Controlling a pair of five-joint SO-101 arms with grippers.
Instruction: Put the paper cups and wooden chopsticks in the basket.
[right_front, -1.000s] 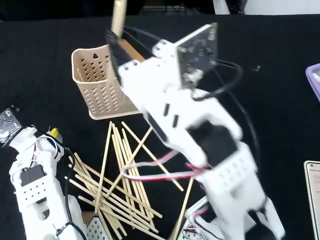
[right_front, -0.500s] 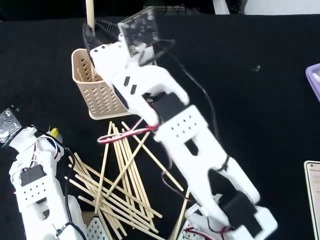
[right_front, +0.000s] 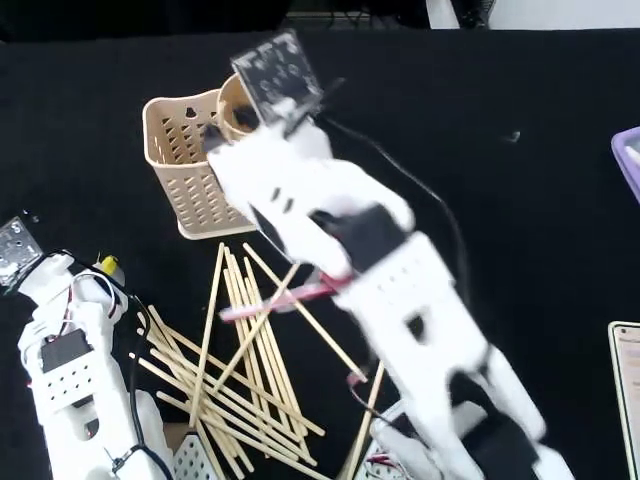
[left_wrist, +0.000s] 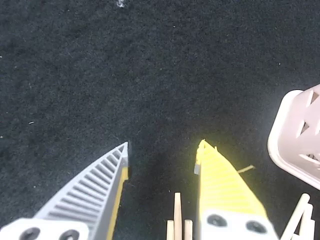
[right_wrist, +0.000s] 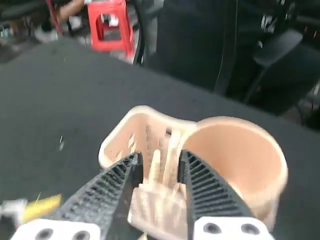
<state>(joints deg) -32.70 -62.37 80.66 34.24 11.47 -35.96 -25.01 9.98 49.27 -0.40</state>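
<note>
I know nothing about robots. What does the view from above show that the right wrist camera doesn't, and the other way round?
From above: loose wooden chopsticks scattered on the black table, and a second arm beside them. From the right wrist: that arm's own black tool up close, and a red stool in the room behind. Both: the basket and the paper cup at one end of it.

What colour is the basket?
The basket is beige with small cut-out holes; clearest in high view.
</note>
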